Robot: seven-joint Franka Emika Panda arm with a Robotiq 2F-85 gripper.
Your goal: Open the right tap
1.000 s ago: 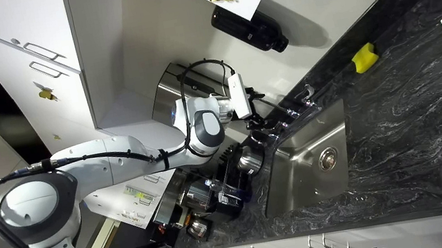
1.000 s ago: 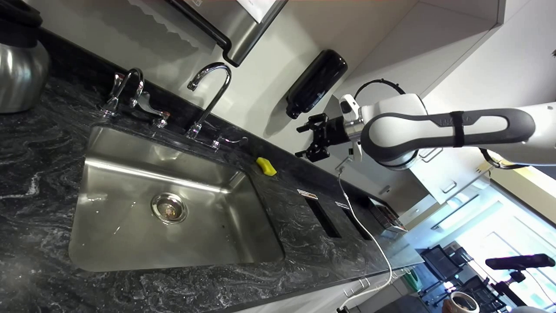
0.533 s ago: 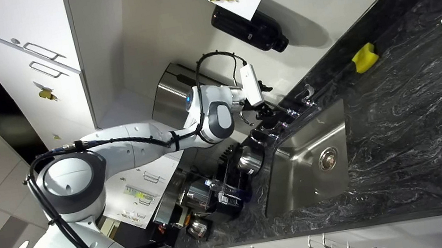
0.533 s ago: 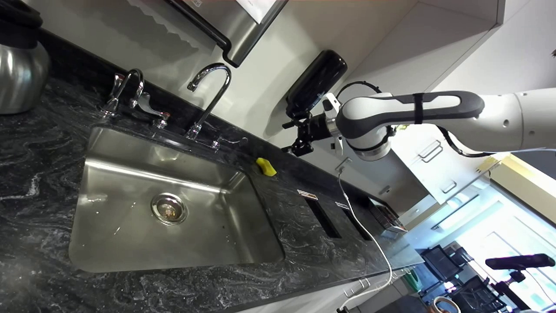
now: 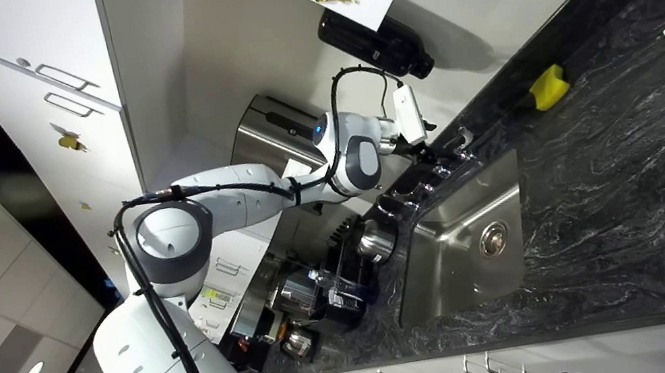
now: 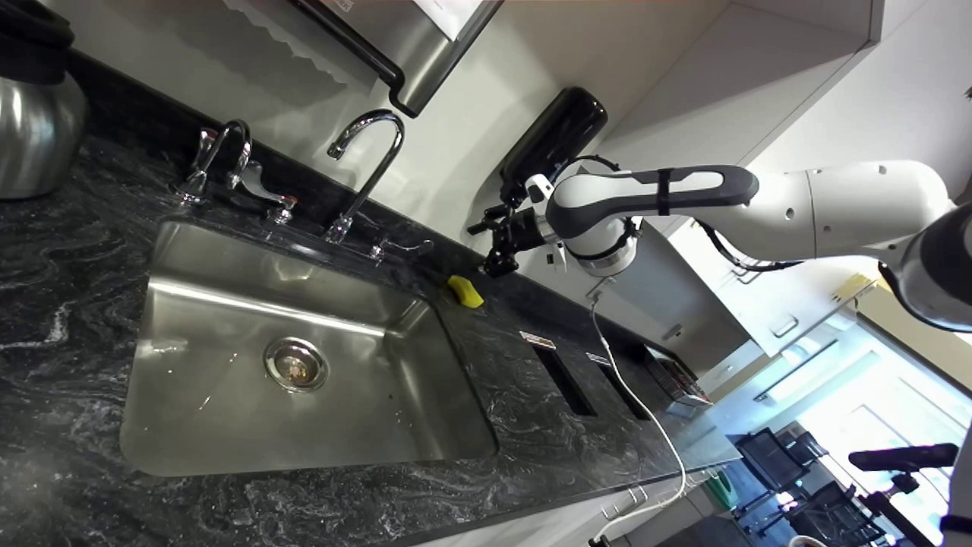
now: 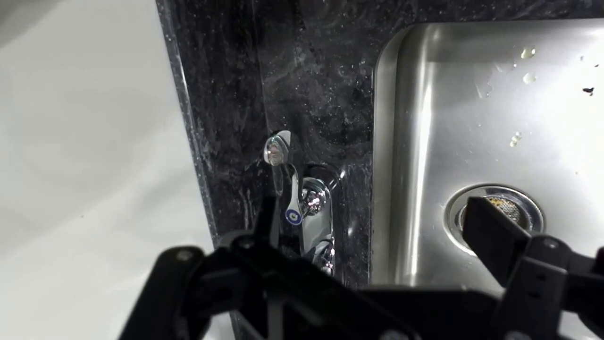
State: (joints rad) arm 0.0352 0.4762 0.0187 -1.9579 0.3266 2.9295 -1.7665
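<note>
The right tap's chrome lever (image 6: 408, 248) stands at the right end of the faucet base, right of the tall spout (image 6: 387, 163). It also shows in an exterior view (image 5: 466, 137). In the wrist view the lever (image 7: 294, 198) carries a blue ring and lies between the fingers in the picture, nearer the left one. My gripper (image 6: 480, 249) is open and empty, above and to the right of the lever, apart from it. In the wrist view the gripper (image 7: 373, 202) has its fingers wide apart, and its left finger and linkage hide part of the faucet base.
A yellow sponge (image 6: 465, 292) lies on the counter under the gripper. A black soap dispenser (image 6: 558, 137) hangs on the wall close behind the gripper. The steel sink (image 6: 304, 448) lies in front of the taps. A small faucet (image 6: 241, 144) and a red-marked lever (image 6: 262, 190) stand further left.
The arm has moved left and slightly down in one exterior picture and rightward in the other, bringing the open gripper nearer the right lever. The lever and other things have not moved.
</note>
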